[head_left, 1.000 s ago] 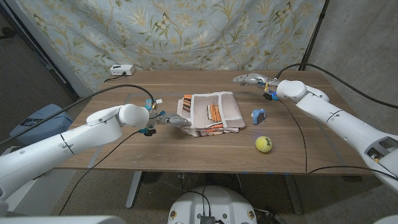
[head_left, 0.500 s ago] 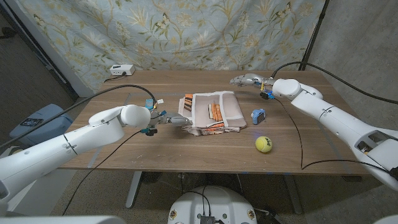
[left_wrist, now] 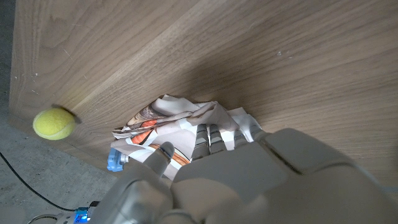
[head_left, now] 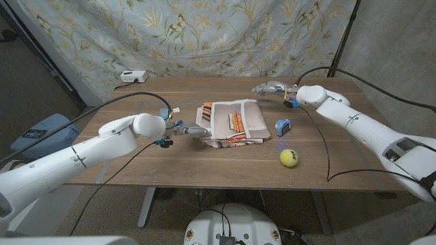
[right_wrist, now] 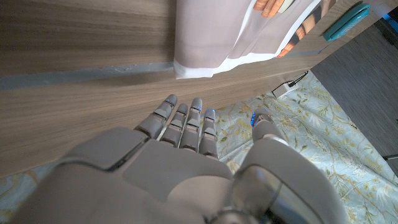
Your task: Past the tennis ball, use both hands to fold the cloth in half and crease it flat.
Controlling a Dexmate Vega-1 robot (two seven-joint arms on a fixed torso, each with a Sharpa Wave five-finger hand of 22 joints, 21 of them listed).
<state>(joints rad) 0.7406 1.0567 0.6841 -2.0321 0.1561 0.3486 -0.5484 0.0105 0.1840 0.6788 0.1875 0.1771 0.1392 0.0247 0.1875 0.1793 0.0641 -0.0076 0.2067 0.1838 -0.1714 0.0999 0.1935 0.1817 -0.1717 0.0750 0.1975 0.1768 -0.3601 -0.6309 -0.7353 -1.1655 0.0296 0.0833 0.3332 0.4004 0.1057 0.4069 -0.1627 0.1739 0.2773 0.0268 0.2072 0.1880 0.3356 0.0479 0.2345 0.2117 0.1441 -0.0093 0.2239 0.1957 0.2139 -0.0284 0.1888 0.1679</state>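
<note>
Cloth [head_left: 233, 124] lies mid-table on the wooden table [head_left: 136, 156], already folded over into a rough rectangle, white with orange printed patches, its near-left edge rumpled. Tennis ball [head_left: 289, 158] sits near the table's front edge, to the right of the cloth and apart from it. A small blue object [head_left: 283, 126] stands between ball and cloth's right edge, touching neither.

Left hand [head_left: 193, 131] is at the cloth's left edge. In the left wrist view the left hand [left_wrist: 249, 168] has its fingers [left_wrist: 214, 134] extended side by side onto the rumpled fabric; whether they pinch a layer or only press on it, cannot tell from here.

Right hand [head_left: 270, 87] hovers past the cloth's far right corner, holding nothing. Right wrist view shows the right hand [right_wrist: 186, 168] with fingers [right_wrist: 193, 121] straight and close together, thumb set apart, cloth edge [right_wrist: 224, 43] just ahead.

A white box [head_left: 133, 76] rests at the far left corner.
</note>
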